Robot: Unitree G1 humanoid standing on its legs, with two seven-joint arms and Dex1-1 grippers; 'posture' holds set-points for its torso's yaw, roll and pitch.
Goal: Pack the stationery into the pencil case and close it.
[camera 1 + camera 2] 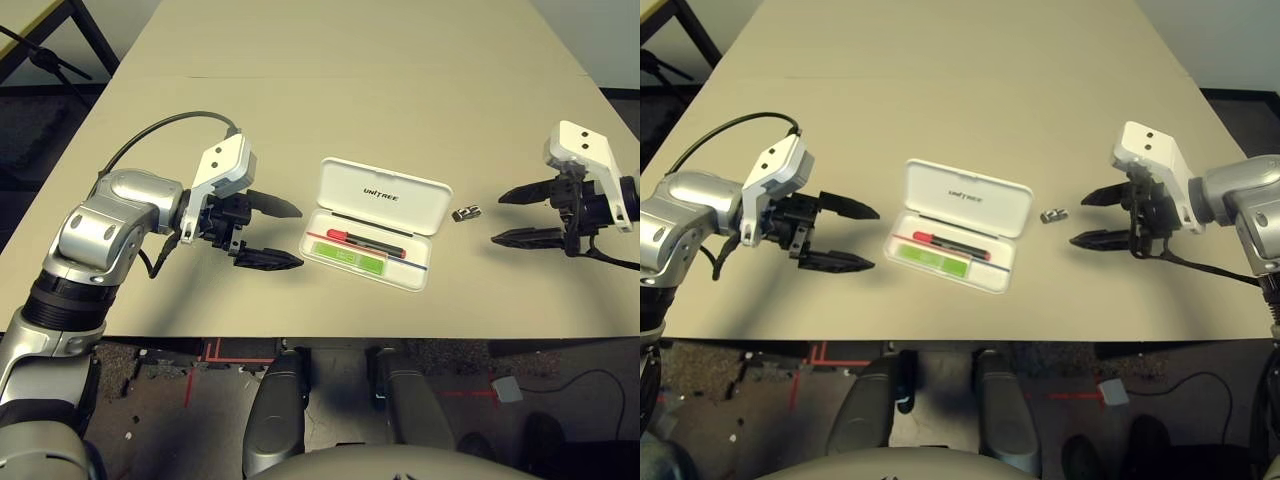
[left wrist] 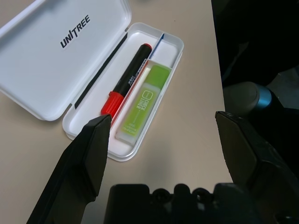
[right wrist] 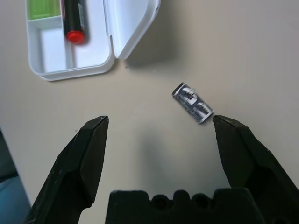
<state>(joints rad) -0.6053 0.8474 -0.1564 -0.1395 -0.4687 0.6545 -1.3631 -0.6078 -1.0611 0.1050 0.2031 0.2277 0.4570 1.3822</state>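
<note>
the pencil case point(image 1: 380, 222) lies open in the middle of the bench point(image 1: 350, 80), and the red marker point(image 2: 127, 80) and the light green bar point(image 2: 142, 103) are already inside its tray. the black-and-white eraser point(image 3: 192, 102) lies on the bench just beside the lid, so packing it seems to be the step in hand. the right tool point(image 1: 520, 216) is spread wide and empty near the eraser; it would need to come down over it and pinch it. the left tool point(image 1: 275, 234) is also spread, empty, beside the case. the eraser's exact shape is hard to make out.
</note>
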